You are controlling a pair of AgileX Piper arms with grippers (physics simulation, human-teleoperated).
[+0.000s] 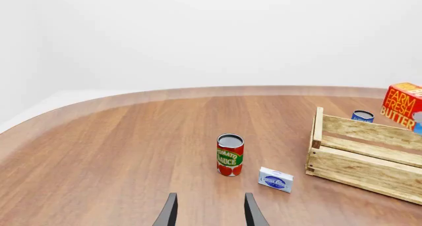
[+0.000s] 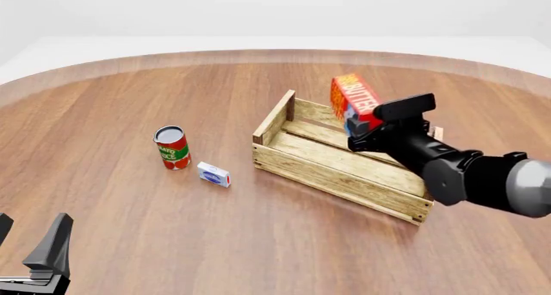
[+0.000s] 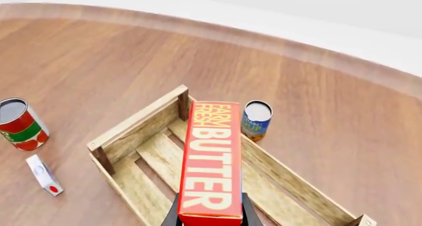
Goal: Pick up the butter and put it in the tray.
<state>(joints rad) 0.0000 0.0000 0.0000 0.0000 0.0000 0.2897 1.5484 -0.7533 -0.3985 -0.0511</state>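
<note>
butter [image 3: 210,161] reads "farm fresh butter"; can [image 1: 230,155] "tomato sauce"

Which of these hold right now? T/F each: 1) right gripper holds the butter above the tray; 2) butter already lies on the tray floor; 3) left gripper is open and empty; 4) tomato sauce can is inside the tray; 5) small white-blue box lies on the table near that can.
1) True: the right gripper holds the butter over the tray.
2) False: it is held above the slats.
3) True: the left gripper holds nothing.
4) False: the tomato sauce can stands on the table outside it.
5) True: the white-blue box lies beside the can.
</note>
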